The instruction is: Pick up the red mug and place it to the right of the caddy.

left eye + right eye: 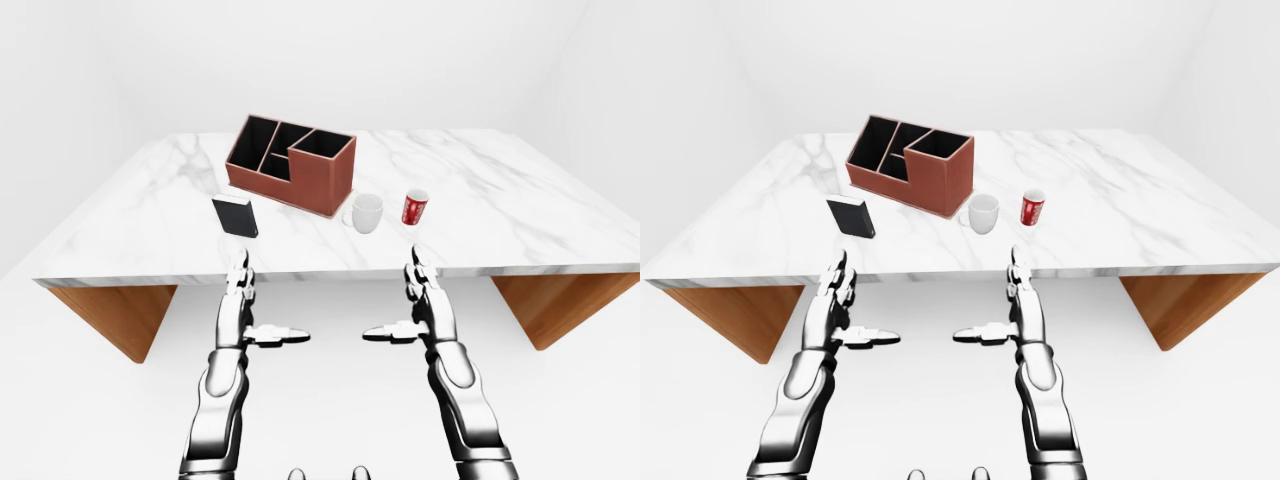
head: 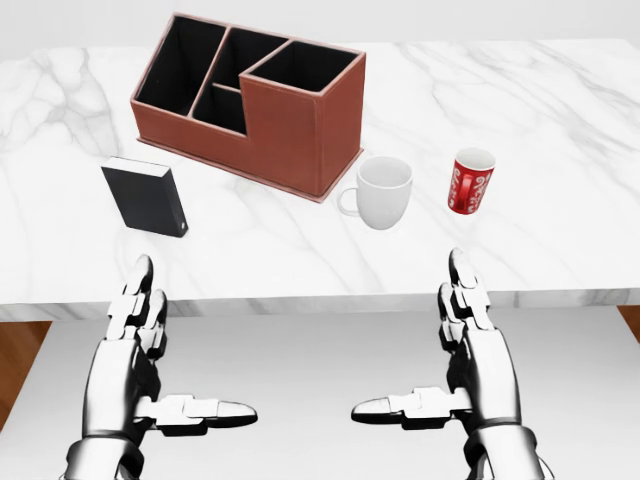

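The red mug [image 2: 470, 181] stands upright on the marble table [image 2: 560, 130], to the right of a white mug [image 2: 381, 192]. The brown caddy [image 2: 250, 100] with dark compartments sits up and left of both mugs. My left hand [image 2: 160, 360] and right hand [image 2: 440, 355] hover open below the table's near edge, fingers pointing up, thumbs pointing inward. Neither hand touches anything. The right hand is below the red mug in the head view.
A small black box [image 2: 146, 197] stands on the table left of the white mug, below the caddy. Wooden table supports [image 1: 115, 315] show under both ends. White floor and walls surround the table.
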`<state>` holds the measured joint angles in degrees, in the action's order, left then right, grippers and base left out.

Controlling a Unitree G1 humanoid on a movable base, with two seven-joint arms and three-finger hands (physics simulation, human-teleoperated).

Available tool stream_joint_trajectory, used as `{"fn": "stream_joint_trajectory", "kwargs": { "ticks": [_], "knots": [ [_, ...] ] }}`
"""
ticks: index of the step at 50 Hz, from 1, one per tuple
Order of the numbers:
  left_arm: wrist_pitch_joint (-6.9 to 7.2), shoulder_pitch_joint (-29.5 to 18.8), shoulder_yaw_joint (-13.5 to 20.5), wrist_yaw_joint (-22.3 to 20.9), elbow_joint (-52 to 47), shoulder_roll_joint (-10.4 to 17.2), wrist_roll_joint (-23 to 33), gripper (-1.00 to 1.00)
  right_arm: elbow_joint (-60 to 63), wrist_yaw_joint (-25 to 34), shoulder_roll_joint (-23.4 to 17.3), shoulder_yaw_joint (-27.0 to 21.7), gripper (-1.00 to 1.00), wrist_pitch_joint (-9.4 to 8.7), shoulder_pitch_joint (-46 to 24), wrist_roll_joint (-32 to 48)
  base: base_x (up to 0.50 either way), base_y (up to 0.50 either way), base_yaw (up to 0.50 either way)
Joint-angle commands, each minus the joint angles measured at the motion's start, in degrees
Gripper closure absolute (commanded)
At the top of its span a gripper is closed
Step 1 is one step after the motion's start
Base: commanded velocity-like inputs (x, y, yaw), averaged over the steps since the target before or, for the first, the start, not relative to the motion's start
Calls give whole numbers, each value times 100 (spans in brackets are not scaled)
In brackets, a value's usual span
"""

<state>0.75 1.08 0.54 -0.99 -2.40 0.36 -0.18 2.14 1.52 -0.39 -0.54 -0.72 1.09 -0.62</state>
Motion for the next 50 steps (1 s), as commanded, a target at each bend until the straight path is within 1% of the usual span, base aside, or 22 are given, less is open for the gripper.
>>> {"fn": "stream_joint_trajectory", "kwargs": {
  "ticks": [1,2,3,4,7,16,21,28,29,36,38,42,43,44,45,50],
  "knots": [
    [252,372,6,-198,-819,27,46,-100,642,323,-57,-34,-100,-114,334,-16,0,0,0],
    [289,405,-4,-207,-902,22,51,-100,692,321,-52,-32,-100,-129,359,6,0,0,0],
    [347,470,-10,-211,-1068,14,43,-100,899,365,-48,-58,-100,-261,418,-78,0,0,0],
    [392,515,-11,-204,-1185,4,38,-100,1015,380,-52,-58,-100,-290,467,-67,0,0,0],
    [425,702,-57,-225,-1602,-3,55,-100,1459,453,-58,-92,-100,-428,638,-121,0,0,0],
    [425,1166,-192,-275,-2615,-12,123,-100,2388,589,-32,-210,-100,-428,996,-211,0,0,0],
    [425,1438,-257,-288,-3222,-7,116,-100,3095,710,0,-397,-100,-428,1236,-329,0,0,0],
    [425,1625,-321,-283,-3608,13,165,-100,3249,753,51,-493,-100,-428,1253,-313,0,0,0],
    [425,1682,-336,-292,-3713,20,168,-100,3239,675,54,-507,-100,-428,1259,-155,0,0,0],
    [425,1876,-466,-261,-3970,50,238,-100,3853,827,125,-569,-100,-428,1531,-280,0,0,0],
    [425,1925,-524,-240,-4076,63,263,-100,3894,834,147,-615,-100,-428,1522,-298,0,0,0],
    [425,1860,-533,-196,-3907,76,262,-100,3868,863,160,-621,-100,-428,1517,-235,0,0,0],
    [425,1848,-516,-189,-3927,77,251,-100,3730,769,135,-589,-100,-428,1470,19,0,0,0],
    [425,1860,-518,-189,-3966,78,244,-100,3690,763,142,-579,-100,-428,1457,52,0,0,0],
    [425,1879,-520,-189,-3997,81,242,-100,3743,801,153,-598,-100,-428,1443,-62,0,0,0],
    [425,1973,-554,-187,-4137,95,246,-100,3781,803,159,-598,-100,-428,1442,-84,0,0,0]
  ]
}}
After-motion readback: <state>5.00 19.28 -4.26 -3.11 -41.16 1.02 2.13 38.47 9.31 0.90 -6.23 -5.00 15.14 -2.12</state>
